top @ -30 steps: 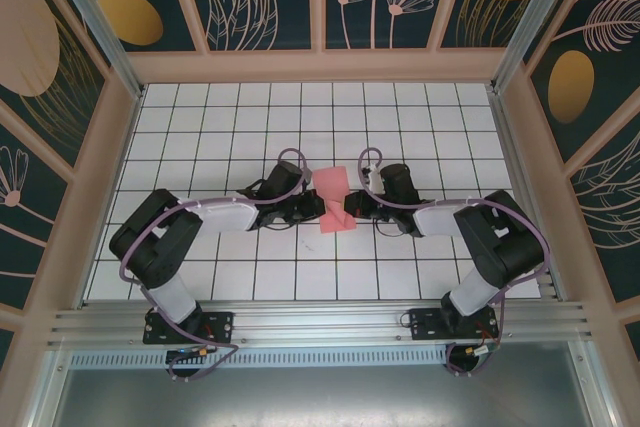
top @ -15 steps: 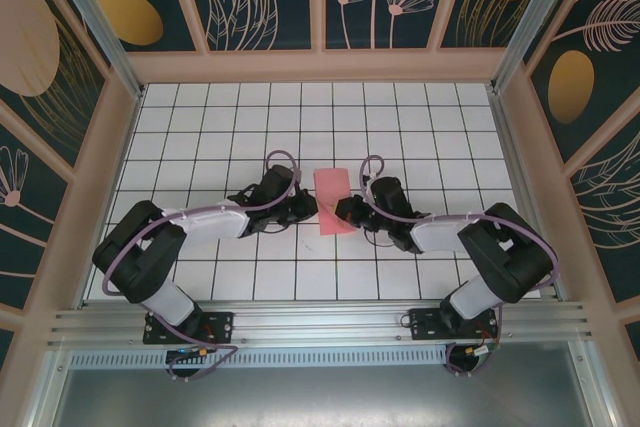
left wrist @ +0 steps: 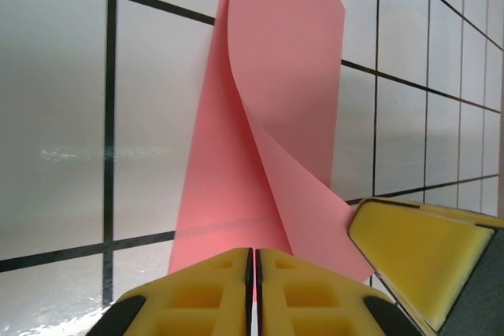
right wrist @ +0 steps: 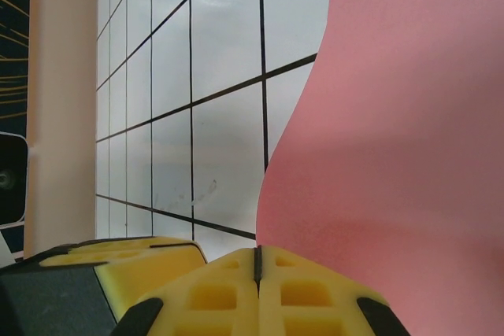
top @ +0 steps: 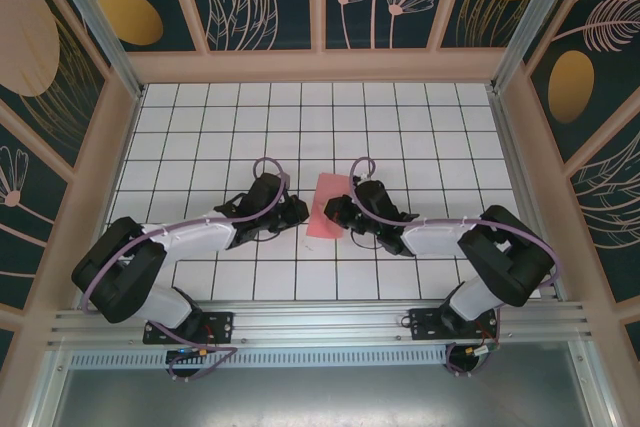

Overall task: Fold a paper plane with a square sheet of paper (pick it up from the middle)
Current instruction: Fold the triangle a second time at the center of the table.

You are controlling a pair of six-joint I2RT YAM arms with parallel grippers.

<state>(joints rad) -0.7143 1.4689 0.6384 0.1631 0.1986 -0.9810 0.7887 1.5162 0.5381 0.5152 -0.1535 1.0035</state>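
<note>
Left side first: a dark teal wall panel (top: 40,97) with pale leaf drawings and gold ovals boxes in the bench (top: 200,117), which is white tile with a black grid. The left arm (top: 190,232) reaches in low from the near-left corner, with a purple cable (top: 265,165) looped over its wrist. The left gripper (top: 299,213) sits just beside the left edge of the sheet of paper (top: 325,197). In the left wrist view its jaws are pressed flat together, yellow pads (left wrist: 197,293) meeting at a thin seam. The paper's near edge drops out of sight behind them, so I honestly can't tell whether they're pinching it.

The sheet is around the middle of the bench, salmon pink and plain. It's partly folded, with one layer flat on the tiles and a flap (left wrist: 291,76) curling up and over it.

On the right, that flap's lower end runs straight to the yellow pad (left wrist: 417,249) of the right gripper (top: 338,209), whose tip overlaps the sheet's right edge in the top view. In the right wrist view those jaws are clenched too, with pink paper (right wrist: 409,155) rising from the pads (right wrist: 307,293), so it looks like they've got the flap.

The two grippers face each other nose to nose with the sheet between them. The right arm (top: 440,237) has its own purple cable loop (top: 360,162), and another teal leaf-pattern panel (top: 590,97) stands past it. An aluminium rail (top: 320,322) runs along the near edge.
</note>
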